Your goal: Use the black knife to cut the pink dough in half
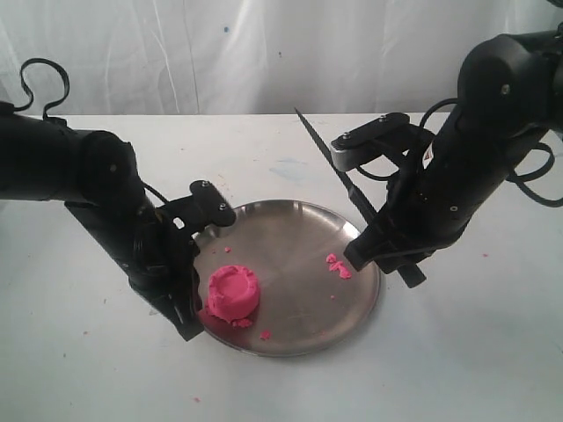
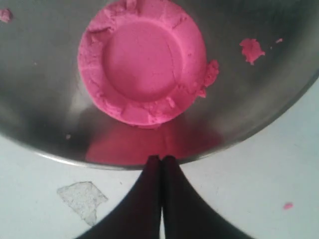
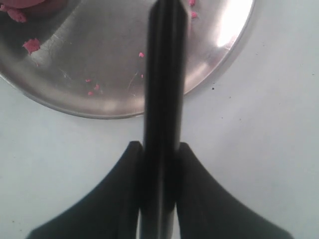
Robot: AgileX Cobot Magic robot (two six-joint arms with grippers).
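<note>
The pink dough (image 1: 233,294) (image 2: 142,62) is a short round puck with a dished top, in one piece, on the near-left part of the round steel plate (image 1: 295,237) (image 2: 40,99). My left gripper (image 1: 193,325) (image 2: 160,159) is shut and empty, its tips at the plate's rim just beside the dough. My right gripper (image 1: 380,249) (image 3: 160,147) is shut on the black knife (image 1: 339,167) (image 3: 164,74), over the plate's right rim. The blade slants up and away to the back, clear of the dough.
Small pink crumbs (image 1: 338,265) lie on the right of the plate (image 3: 99,55), another crumb (image 1: 265,334) near its front rim, and one on the table (image 2: 287,205). A scuffed patch (image 2: 82,199) marks the white table by the left gripper. A white curtain hangs behind.
</note>
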